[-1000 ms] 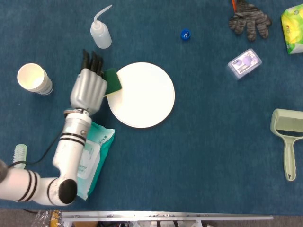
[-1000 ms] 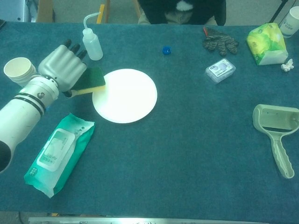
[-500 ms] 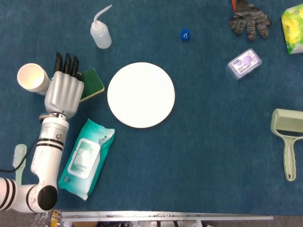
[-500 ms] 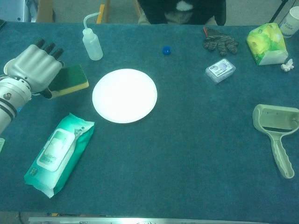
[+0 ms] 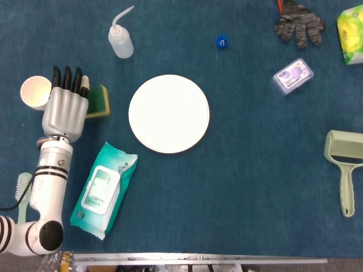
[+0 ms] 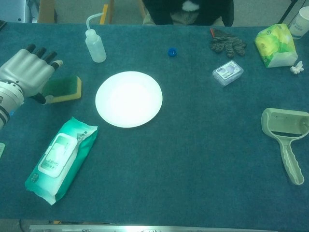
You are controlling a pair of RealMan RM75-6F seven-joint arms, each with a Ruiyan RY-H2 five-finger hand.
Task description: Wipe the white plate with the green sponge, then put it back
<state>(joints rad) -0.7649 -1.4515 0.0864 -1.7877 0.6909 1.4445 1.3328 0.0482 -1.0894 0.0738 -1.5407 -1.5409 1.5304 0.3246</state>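
The white plate (image 5: 168, 113) (image 6: 128, 98) lies bare in the middle left of the blue table. Left of it, the green sponge (image 5: 100, 101) (image 6: 63, 89), green on top with a yellow underside, lies flat on the cloth. My left hand (image 5: 63, 106) (image 6: 26, 73) hovers over the sponge's left end with its fingers stretched out and apart, lifted off the sponge's top. Its thumb sits by the sponge's left edge; I cannot tell whether it touches. My right hand shows in neither view.
A paper cup (image 5: 35, 92) stands just left of my left hand and a squeeze bottle (image 5: 120, 41) behind the sponge. A wet-wipe pack (image 5: 103, 190) lies in front. A blue cap (image 5: 222, 41), glove (image 5: 299, 24), small box (image 5: 292, 76) and lint roller (image 5: 343, 170) lie to the right.
My left hand carried the sponge leftward off the plate's rim to the cloth beside the cup. Its fingers have straightened and the sponge now lies flat.
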